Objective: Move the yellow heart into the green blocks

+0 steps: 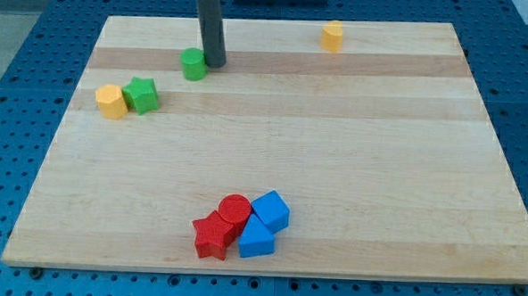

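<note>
The yellow heart (331, 36) sits near the view's top edge, right of centre. A green cylinder (194, 64) stands at the upper left, and a green star (142, 95) lies further left and lower. My tip (214, 63) rests on the board right beside the green cylinder, on its right side, and appears to touch it. The yellow heart is far to the tip's right and slightly higher in the view.
A yellow hexagon (112, 101) touches the green star's left side. Near the view's bottom centre is a cluster: a red cylinder (235, 208), a red star (212, 236), a blue cube (270, 211) and a blue triangle (256, 240). The wooden board (379, 171) has edges all round.
</note>
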{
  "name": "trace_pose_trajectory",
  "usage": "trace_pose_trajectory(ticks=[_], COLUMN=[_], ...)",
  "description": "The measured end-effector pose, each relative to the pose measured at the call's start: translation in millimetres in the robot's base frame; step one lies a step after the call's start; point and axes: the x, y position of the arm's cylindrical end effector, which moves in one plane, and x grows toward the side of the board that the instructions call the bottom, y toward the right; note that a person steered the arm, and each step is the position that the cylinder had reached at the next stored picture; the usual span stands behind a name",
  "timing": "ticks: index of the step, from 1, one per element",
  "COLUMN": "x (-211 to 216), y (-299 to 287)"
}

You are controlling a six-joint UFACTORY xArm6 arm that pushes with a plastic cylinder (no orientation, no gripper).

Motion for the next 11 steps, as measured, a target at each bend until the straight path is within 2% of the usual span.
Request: trace_pose_trajectory(ticks=[2, 3, 4, 6, 7, 8, 9, 11], x=[29.9, 31.7, 27.2, 37.3, 23.2, -52.6, -92.4, -96.9], y=[-35.6, -40.5, -11.1, 172.9, 262.3, 294.2, 290.1, 257.4])
